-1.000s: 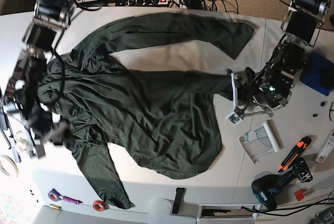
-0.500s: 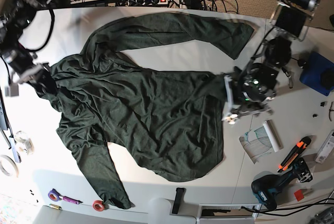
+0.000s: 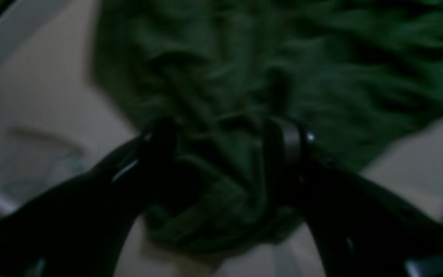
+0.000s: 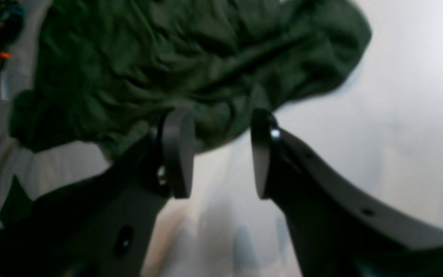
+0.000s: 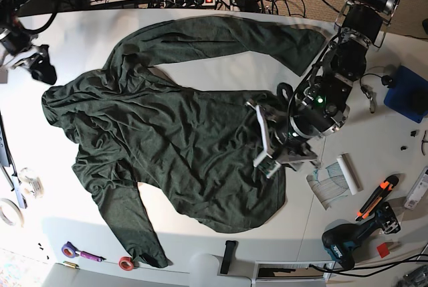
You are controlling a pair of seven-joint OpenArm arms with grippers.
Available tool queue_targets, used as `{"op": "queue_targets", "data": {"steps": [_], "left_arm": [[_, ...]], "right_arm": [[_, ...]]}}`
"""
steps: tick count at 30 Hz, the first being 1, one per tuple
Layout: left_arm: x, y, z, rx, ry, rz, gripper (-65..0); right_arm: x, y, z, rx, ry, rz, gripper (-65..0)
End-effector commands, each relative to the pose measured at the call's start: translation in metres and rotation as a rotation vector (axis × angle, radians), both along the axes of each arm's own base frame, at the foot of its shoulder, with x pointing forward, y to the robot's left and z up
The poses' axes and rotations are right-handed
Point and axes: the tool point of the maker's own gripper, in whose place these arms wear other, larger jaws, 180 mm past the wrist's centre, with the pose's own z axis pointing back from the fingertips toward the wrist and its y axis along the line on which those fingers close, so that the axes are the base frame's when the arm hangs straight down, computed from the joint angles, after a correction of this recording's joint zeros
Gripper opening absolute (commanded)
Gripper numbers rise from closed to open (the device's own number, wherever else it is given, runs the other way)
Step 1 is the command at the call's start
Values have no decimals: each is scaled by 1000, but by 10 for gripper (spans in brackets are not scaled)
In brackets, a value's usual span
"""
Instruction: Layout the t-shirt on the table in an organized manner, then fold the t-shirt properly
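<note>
Left hand (image 3: 221,142) over t-shirt (image 5: 174,140), white table (image 5: 221,73).

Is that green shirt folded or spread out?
Spread out: the t-shirt lies open and wrinkled across the table, no fold made.

The t-shirt (image 5: 174,140) was a plain dark green all over, its creases showing only as darker shadows. The table (image 5: 221,73) under it was off-white. The left gripper (image 3: 221,134) had black fingers in its wrist view and pale plates in the overhead view. A small green light (image 5: 319,100) glowed on the arm just behind it. The right gripper (image 4: 218,130) was dark grey with black backs. Out beyond the left gripper lay a blue object (image 5: 408,93), an orange-and-black tool (image 5: 378,193) and a teal-and-black drill (image 5: 348,240). A white sheet (image 5: 331,180) with thin teal lines lay just beside it. Well away from both grippers sat a red tape roll (image 5: 126,262) and a purple item (image 5: 73,252).
</note>
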Motion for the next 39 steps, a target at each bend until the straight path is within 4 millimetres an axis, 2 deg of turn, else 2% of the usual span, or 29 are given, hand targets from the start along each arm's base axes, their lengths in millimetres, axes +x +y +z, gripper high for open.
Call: {"op": "queue_targets", "data": {"steps": [1,7,11,17,22,27,36,39], "left_arm": [[8,-3,15,-25,-42,3,-290],[-10,-23,-1,-66,20,-57,-290],[-18,-24,-9,-72,44,-57,-290],[-19,-23,-10,-71,46,-57,-290],[-18,-22,-10,-62,42,-54,-290],[-18,-20,-11,-57,42,-53,-290],[-18,-20,-11,-57,42,-53,-290],[-18,-20,-11,-57,42,-53,-290]], "right_arm": [[8,-5,14,-20,-66,-17,-410],[13,-20,5,-98,-127,-164,-410],[18,-24,5,-108,-131,-196,-410],[32,-32,5,-142,-107,-238,-410],[41,-26,-1,-160,-79,-228,-410],[49,-13,-18,-212,-11,-174,-410],[53,-15,-31,-295,55,-192,-412],[51,-19,-31,-313,65,-208,-465]]}}
